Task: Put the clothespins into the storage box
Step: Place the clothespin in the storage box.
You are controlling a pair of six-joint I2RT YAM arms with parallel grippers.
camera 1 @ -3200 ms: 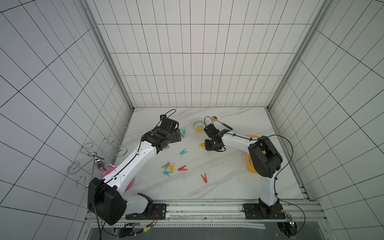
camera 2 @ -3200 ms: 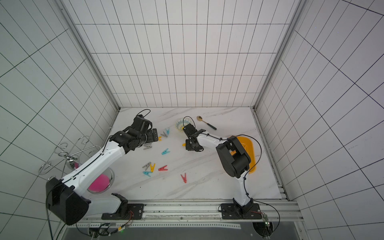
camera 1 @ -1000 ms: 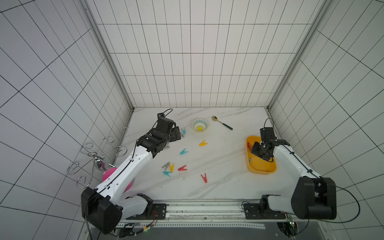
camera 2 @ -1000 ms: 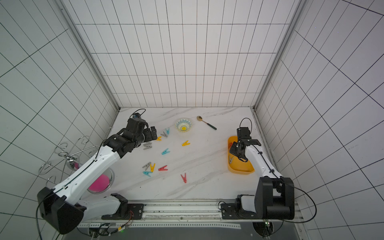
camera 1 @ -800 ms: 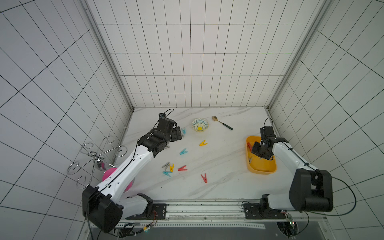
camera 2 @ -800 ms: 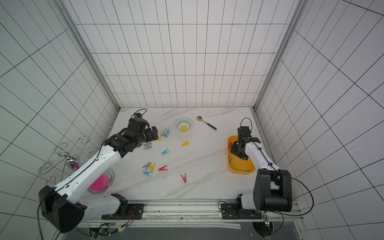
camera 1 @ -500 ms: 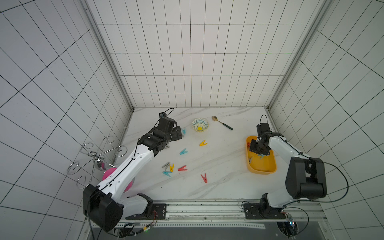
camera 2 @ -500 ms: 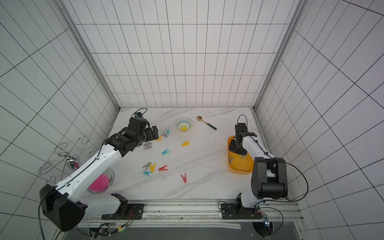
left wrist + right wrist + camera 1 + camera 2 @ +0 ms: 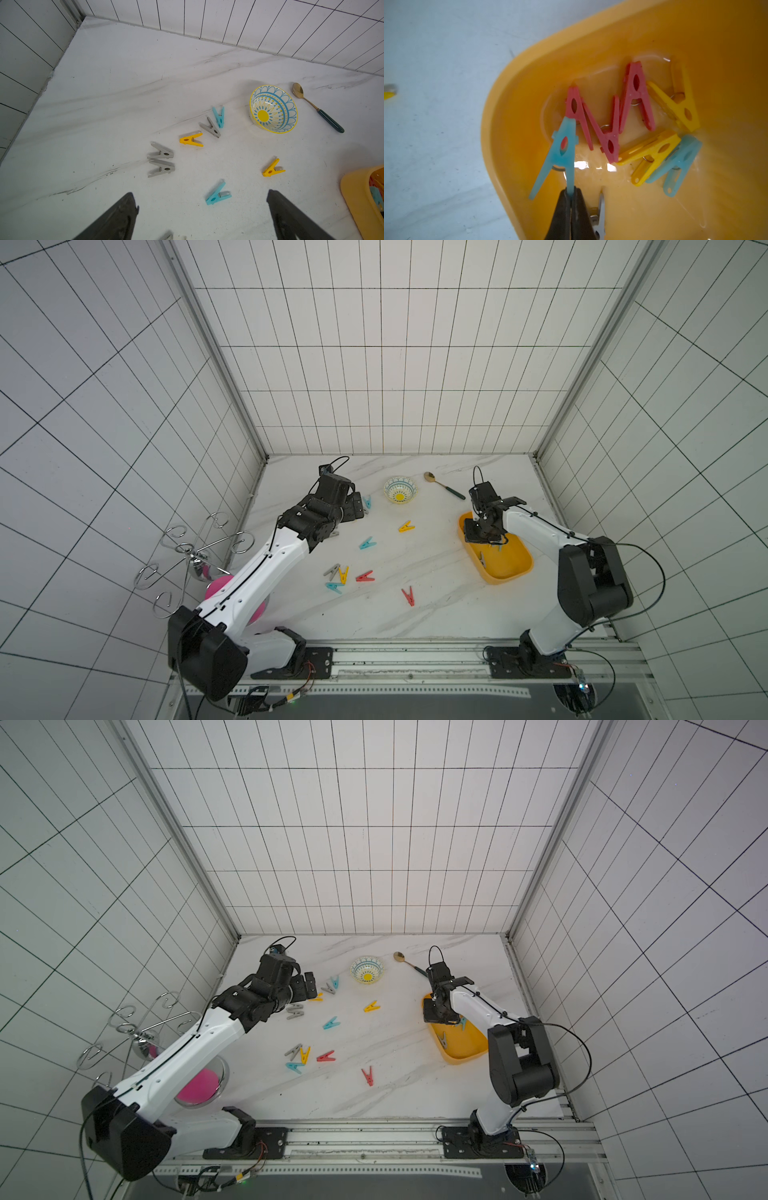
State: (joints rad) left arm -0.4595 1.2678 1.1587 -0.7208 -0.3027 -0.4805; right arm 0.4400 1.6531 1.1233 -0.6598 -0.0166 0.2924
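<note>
The black fingers [image 9: 118,218] of the left gripper [image 9: 200,193] gape wide and empty above the white marble table [image 9: 124,83] and its loose clothespins [image 9: 161,153], while the right gripper [image 9: 571,192], over a corner of the shallow yellow plastic storage box [image 9: 488,135], pinches a teal-blue plastic clothespin [image 9: 563,151] by one leg.

A small patterned bowl [image 9: 400,490] with a yellow centre is sitting upright on the marble tabletop [image 9: 415,626], a little beyond the left gripper [image 9: 357,510] and between it and the right gripper [image 9: 478,532]. A gold spoon [image 9: 444,486] with a dark green handle is lying flat just past the bowl, without touching it, and its handle is pointing toward the right gripper. To the left of the left gripper and nearer the front, a wire rack [image 9: 195,547] of curled hooks is standing beside a pink dish [image 9: 199,1088] — both far from the right gripper.
</note>
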